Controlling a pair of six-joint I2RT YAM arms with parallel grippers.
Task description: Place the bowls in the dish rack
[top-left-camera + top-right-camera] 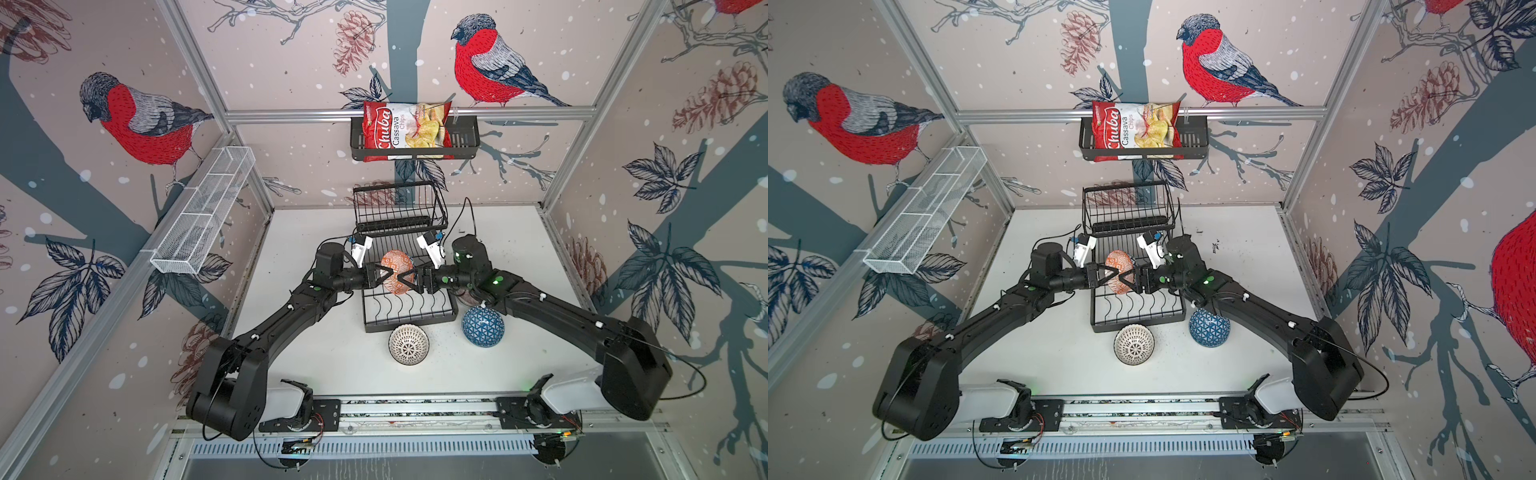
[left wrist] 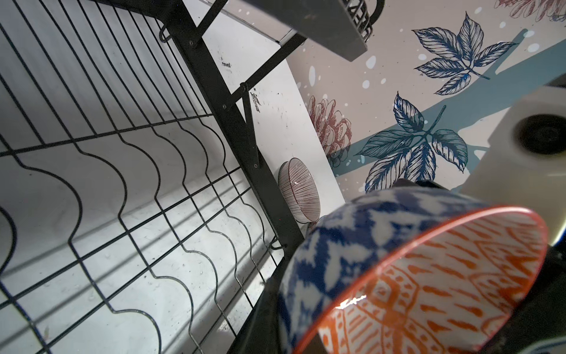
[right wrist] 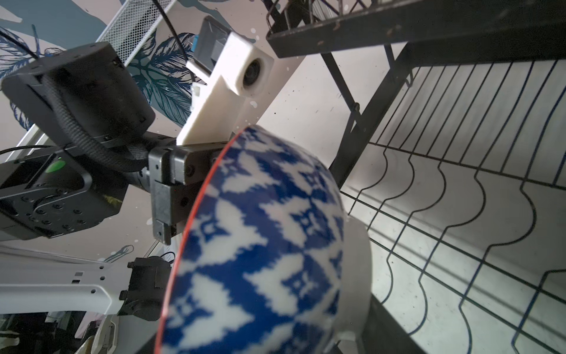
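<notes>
In both top views a bowl (image 1: 397, 268) (image 1: 1116, 266), orange-patterned inside, stands on edge above the lower tier of the black wire dish rack (image 1: 409, 320) (image 1: 1138, 322). Its outside is blue and white with a red rim (image 2: 382, 245) (image 3: 269, 239). My left gripper (image 1: 387, 276) is shut on its rim, with one dark finger (image 2: 263, 309) against the outer wall. My right gripper (image 1: 406, 277) faces it from the other side with the bowl between its jaws; its grip is hidden. A dotted white bowl (image 1: 408, 344) and a blue-triangle bowl (image 1: 483, 326) lie on the table in front of the rack. A mauve-striped bowl (image 2: 298, 190) sits beside the rack.
The rack's raised basket tier (image 1: 399, 208) stands just behind both grippers. A black wall basket holding a chip bag (image 1: 415, 139) hangs above it. A long white mesh trough (image 1: 203, 212) is fixed to the left wall. The two wrists nearly meet over the rack.
</notes>
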